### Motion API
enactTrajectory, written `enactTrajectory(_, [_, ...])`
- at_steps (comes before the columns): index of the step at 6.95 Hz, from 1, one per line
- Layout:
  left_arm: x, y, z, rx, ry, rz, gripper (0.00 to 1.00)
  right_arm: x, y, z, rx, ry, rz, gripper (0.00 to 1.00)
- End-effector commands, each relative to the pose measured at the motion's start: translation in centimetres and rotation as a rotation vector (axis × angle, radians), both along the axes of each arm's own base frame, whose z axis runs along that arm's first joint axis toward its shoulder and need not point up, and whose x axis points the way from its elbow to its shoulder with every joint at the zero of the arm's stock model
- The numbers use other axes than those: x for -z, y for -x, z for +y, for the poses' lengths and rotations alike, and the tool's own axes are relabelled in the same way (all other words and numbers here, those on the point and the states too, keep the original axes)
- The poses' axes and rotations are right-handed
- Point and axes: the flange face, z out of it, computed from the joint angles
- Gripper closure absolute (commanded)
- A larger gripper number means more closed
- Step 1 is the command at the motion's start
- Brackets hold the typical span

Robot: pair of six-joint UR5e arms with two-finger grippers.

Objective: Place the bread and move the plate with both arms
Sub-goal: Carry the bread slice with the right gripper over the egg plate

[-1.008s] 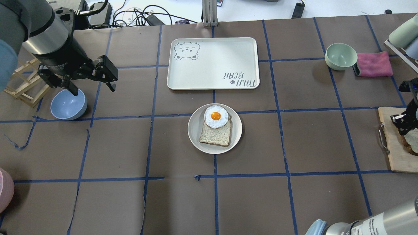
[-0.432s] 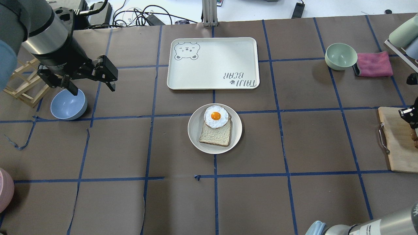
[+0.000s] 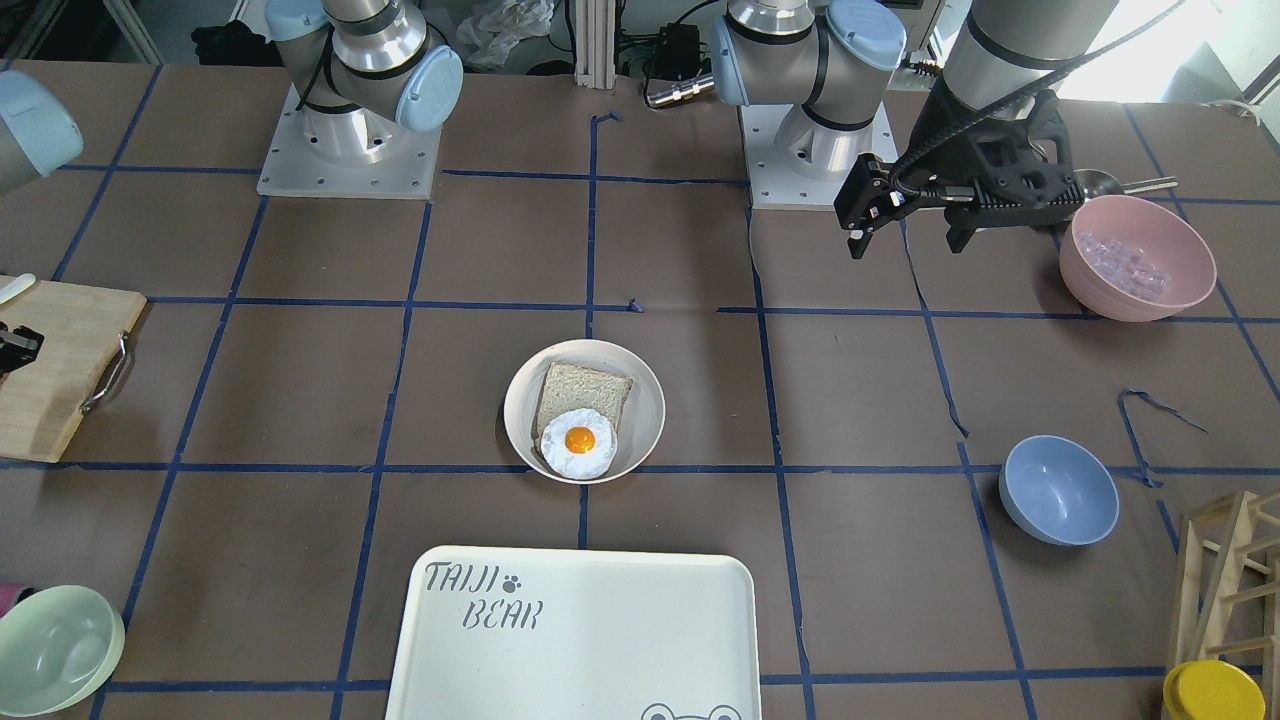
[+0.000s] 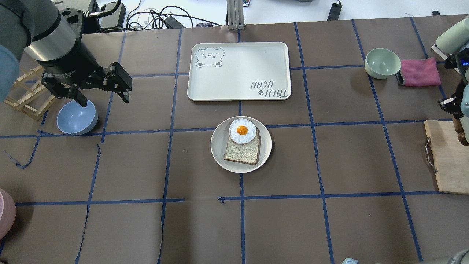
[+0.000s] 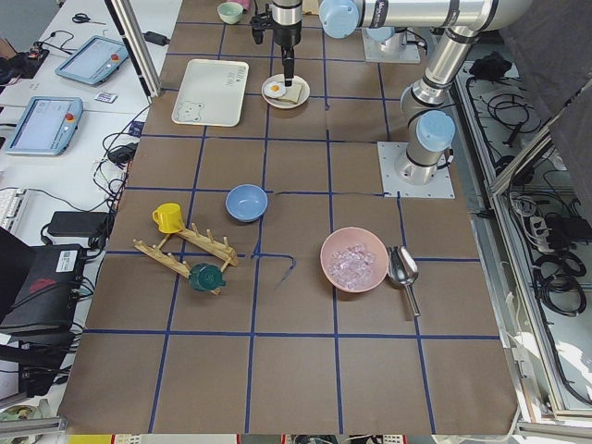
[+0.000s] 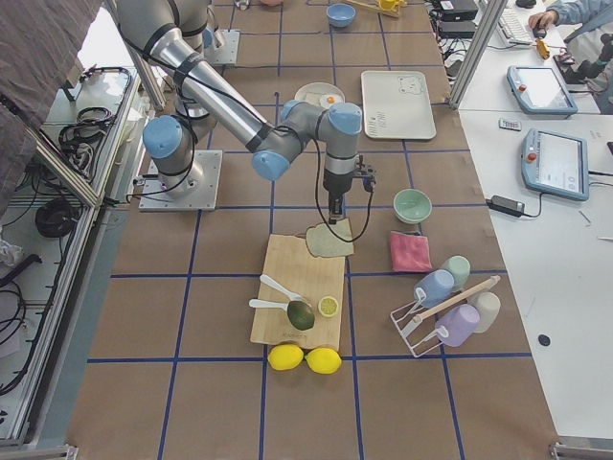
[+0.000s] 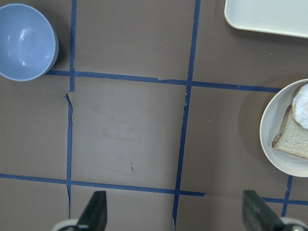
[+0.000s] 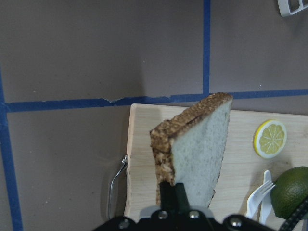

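Observation:
My right gripper is shut on the bread, a greyish-white slice with a dark brown crust. It holds the slice on edge above the wooden cutting board. The slice hangs from the gripper in the exterior right view. The plate sits mid-table and carries a paler slice with a fried egg on it. My left gripper is open and empty, hovering far left of the plate beside the blue bowl. The left wrist view shows part of the plate.
The TAIJI BEAR tray lies beyond the plate. A green bowl and pink cloth are far right. A wooden rack is far left. A pink bowl stands near the left arm. A lemon slice and lime sit on the board.
My right gripper has risen off the cutting board with the bread, which now hangs clear of the board. The left arm has not moved.

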Motion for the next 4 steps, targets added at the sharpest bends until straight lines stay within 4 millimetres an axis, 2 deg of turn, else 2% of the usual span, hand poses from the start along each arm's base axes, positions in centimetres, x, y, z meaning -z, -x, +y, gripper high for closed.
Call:
enactTrajectory(1, [0.0, 0.0, 0.0, -0.005, 0.0, 0.0, 0.0, -4.7, -11.1, -3.1, -0.064, 0.02, 0.001, 1.0])
enactTrajectory(2, [-0.1, 0.0, 0.0, 0.005, 0.001, -0.002, 0.0, -4.6, -19.6, -2.5, -0.017, -0.002, -0.034, 1.0])
enactTrajectory(3, [0.1, 0.0, 0.0, 0.007, -0.002, -0.002, 0.0, -4.6, -28.6, -1.3, 0.052, 0.049, -0.051, 1.0])
enactTrajectory(4, [0.5, 0.0, 0.2, 0.002, -0.011, -0.001, 0.0, -3.8, -37.3, 0.7, 0.123, 0.105, -0.071, 1.0])
